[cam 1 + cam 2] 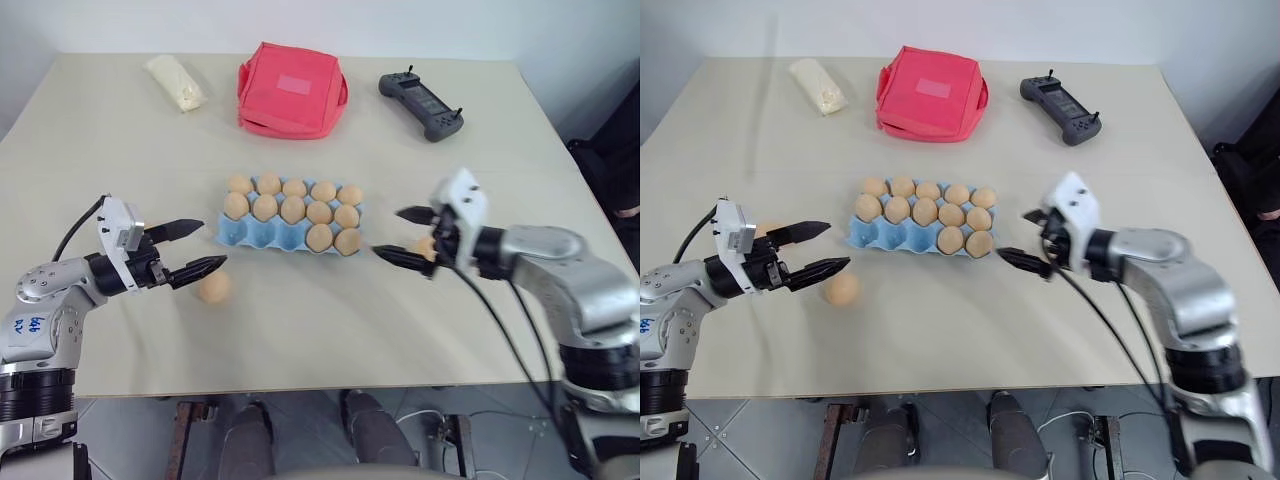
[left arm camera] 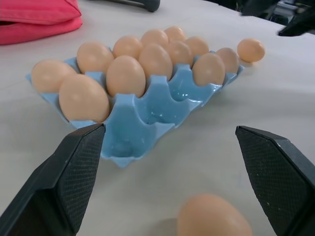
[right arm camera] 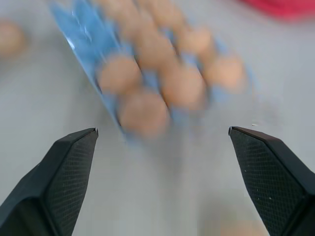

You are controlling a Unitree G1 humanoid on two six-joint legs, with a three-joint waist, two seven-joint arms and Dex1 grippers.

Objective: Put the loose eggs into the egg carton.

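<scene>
1. Eggs are the matter here: one loose egg lies on the table just beside the left gripper, a little past and below its lower fingertip in the head views, and low between the two spread fingers in the left wrist view.
2. Both fingers of the left gripper stand wide apart with nothing between them; it points level toward the egg carton.
3. Right gripper is likewise spread and empty, aimed toward the carton's near right corner; a second loose egg sits on the table just behind its fingers, partly hidden by them.
4. Each arm thus has its own egg close by: the left arm is the nearer to the left egg, the right arm to the right one.
5. Which way the left egg's long axis runs cannot be told.
6. The carton lies between the two grippers, its far two rows full and the near row holding eggs at its right end, with empty cups at the near left, the side facing the left egg.
7. Farther off, well apart from the work, lie a red bag, a black handheld controller and a pale wrapped packet; nothing stands between the left egg and the empty cups.
</scene>
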